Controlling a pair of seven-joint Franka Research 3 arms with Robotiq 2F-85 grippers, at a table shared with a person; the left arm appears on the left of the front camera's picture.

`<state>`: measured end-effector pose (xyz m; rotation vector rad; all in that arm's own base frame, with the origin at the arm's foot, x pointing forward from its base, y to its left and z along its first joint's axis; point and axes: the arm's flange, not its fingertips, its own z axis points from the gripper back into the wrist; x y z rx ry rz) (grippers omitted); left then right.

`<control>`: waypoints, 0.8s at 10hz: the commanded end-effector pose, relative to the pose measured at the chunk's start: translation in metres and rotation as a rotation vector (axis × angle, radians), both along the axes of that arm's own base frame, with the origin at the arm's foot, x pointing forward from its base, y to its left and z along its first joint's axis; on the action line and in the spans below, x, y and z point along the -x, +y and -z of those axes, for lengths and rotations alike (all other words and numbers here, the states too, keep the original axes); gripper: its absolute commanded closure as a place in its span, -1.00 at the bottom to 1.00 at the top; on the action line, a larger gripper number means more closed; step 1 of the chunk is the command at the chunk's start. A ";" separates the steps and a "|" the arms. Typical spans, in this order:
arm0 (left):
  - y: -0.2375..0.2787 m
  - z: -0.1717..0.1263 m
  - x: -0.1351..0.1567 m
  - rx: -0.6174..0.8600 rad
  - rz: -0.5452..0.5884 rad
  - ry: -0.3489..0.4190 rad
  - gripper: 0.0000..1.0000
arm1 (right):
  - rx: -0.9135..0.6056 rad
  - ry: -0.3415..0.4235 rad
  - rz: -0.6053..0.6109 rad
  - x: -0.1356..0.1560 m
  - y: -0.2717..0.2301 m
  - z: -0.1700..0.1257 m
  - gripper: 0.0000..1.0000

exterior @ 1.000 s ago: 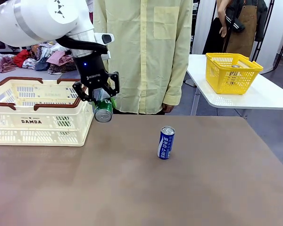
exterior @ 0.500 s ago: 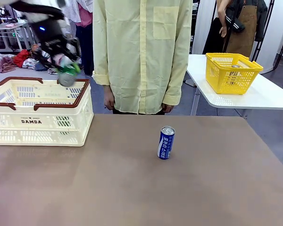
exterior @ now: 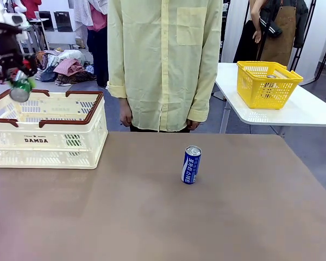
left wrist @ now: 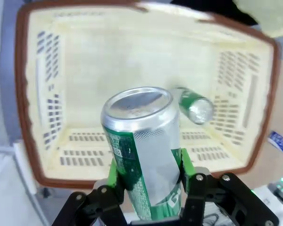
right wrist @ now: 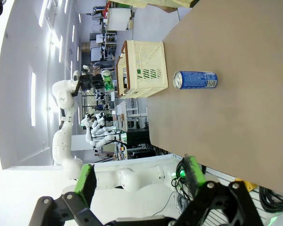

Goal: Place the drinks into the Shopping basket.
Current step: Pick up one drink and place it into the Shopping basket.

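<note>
Left end effector [exterior: 17, 80]: jaws closed partway onto the green can [left wrist: 142, 141]. The green pads press on opposite sides of the can's body, low on the cylinder, and its silver top points away from the wrist. In the front view the can hangs tilted above the far-left corner of the Shopping basket [exterior: 25, 140], clear of the brown rim. The left wrist view looks past it to the basket floor.

A second green can [left wrist: 193, 104] lies on its side inside the basket. The blue can [exterior: 191, 164] stands upright on the bench [exterior: 152, 223], well apart from the basket. Right end effector [right wrist: 139, 176]: jaws spread wide, nothing between them.

Handling, our judgement:
- The cans are thin-walled metal, smooth and likely slippery. They are stiff along their length but could dent under a hard side squeeze. We cannot tell whether they are full.
- For the blue can, we would grip across the body at mid-height, square to its axis. The tapered shoulder and the rim give the pads poor seating.
- Being slim and tall, it will tip easily if one finger touches before the other.
- A can released from high above the basket would roll, and it might strike the one already lying there.
</note>
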<state>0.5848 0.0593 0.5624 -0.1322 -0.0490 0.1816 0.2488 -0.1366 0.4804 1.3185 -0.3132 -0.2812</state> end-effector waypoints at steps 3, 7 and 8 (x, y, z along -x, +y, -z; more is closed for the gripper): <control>0.014 0.037 -0.013 -0.051 -0.118 0.051 1.00 | -0.020 0.001 0.008 -0.001 0.001 -0.004 -1.00; 0.017 0.048 -0.020 -0.032 -0.109 0.056 1.00 | -0.020 0.001 0.008 -0.001 0.001 -0.004 -1.00; 0.017 0.048 -0.020 -0.032 -0.109 0.056 1.00 | -0.020 0.001 0.008 -0.001 0.001 -0.004 -1.00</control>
